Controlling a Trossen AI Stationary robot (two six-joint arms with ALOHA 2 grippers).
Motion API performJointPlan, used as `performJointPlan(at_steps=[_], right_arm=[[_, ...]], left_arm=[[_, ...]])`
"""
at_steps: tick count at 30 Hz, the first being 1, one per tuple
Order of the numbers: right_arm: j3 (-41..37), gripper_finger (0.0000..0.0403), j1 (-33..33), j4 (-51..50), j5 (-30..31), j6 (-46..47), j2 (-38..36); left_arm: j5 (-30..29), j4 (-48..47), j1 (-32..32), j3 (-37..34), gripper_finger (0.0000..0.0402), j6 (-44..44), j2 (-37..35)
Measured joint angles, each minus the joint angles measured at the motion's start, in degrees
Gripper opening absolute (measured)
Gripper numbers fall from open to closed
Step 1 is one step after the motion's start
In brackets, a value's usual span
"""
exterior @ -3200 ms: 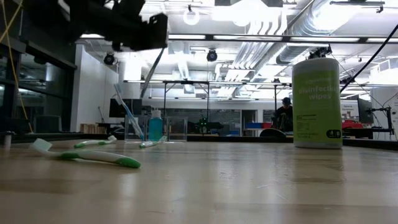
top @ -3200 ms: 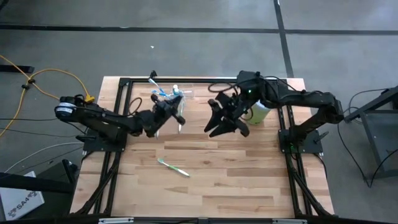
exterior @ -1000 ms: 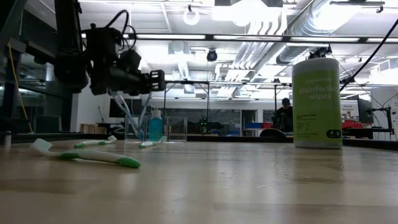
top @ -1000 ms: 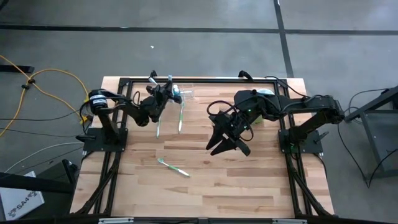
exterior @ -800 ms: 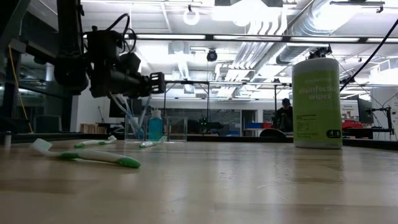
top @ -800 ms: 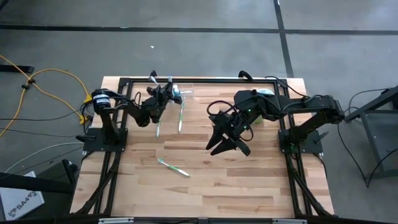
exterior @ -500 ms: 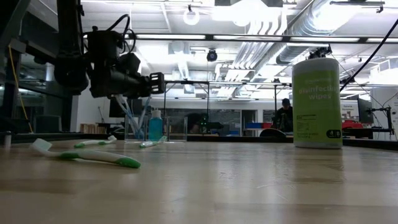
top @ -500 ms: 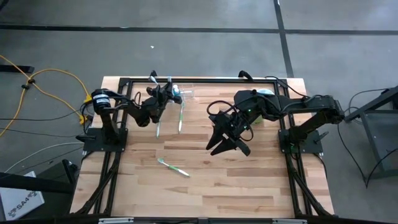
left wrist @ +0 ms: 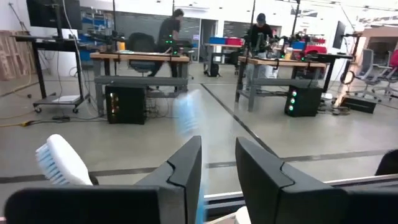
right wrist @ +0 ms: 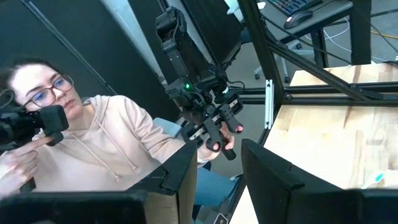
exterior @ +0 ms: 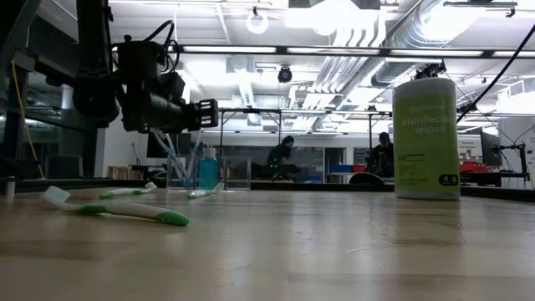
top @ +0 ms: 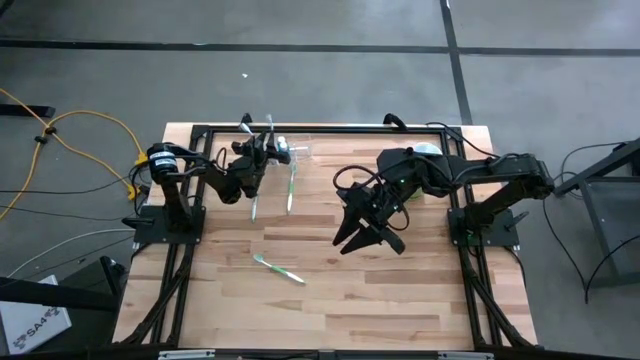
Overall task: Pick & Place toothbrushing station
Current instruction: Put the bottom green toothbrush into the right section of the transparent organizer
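Left a green toothbrush (top: pixel 278 268) loose near the front of the table (top: pixel 400 300). Held the right gripper (top: pixel 368 238) over mid-table, jaws partly open and empty, probably to stay clear of the work. Farther back, poised the left gripper (top: pixel 266 153), jaws slightly apart, just beside the toothbrushing station (exterior: pixel 236 173) at the far edge, seemingly to let go of a toothbrush in it.

A green-labelled wipes canister (exterior: pixel 425 138) stands on the wooden table (top: pixel 400 290); a green toothbrush (top: pixel 278 269) lies mid-table.
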Motion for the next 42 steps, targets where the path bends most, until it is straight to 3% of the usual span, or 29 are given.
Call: performJointPlan(at_steps=[7,13,21,24,27,32,42], right_arm=[[0.0,0.0116,0.9,0.0,1.2,0.0,0.0],[0.0,0.0116,0.8,0.0,1.4,0.0,0.0],[0.0,0.0116,0.8,-0.3,2.1,-0.2,0.0],[0.0,0.0116,0.8,-1.7,3.9,-0.4,0.0],[0.0,0.0116,0.8,-3.4,5.4,-1.4,0.0],[-0.5,0.0116,0.8,-3.8,5.9,-1.7,0.0],[-4.9,0.0116,2.3,-3.8,8.5,-2.0,0.1]], left_arm=[[-2.0,0.2,0.0,0.0,0.0097,0.0,0.0],[-0.4,2.0,-1.5,0.0,0.0097,2.6,0.0],[13.1,2.1,-6.9,0.0,0.0097,4.0,-1.6],[14.8,2.1,-10.0,0.0,0.0097,5.2,-2.9],[15.0,2.2,-13.6,0.0,0.0097,12.6,-4.7],[11.8,2.2,-20.1,0.1,0.0097,22.9,-8.6],[-0.3,2.0,-37.3,0.1,0.0097,39.1,-18.2]])
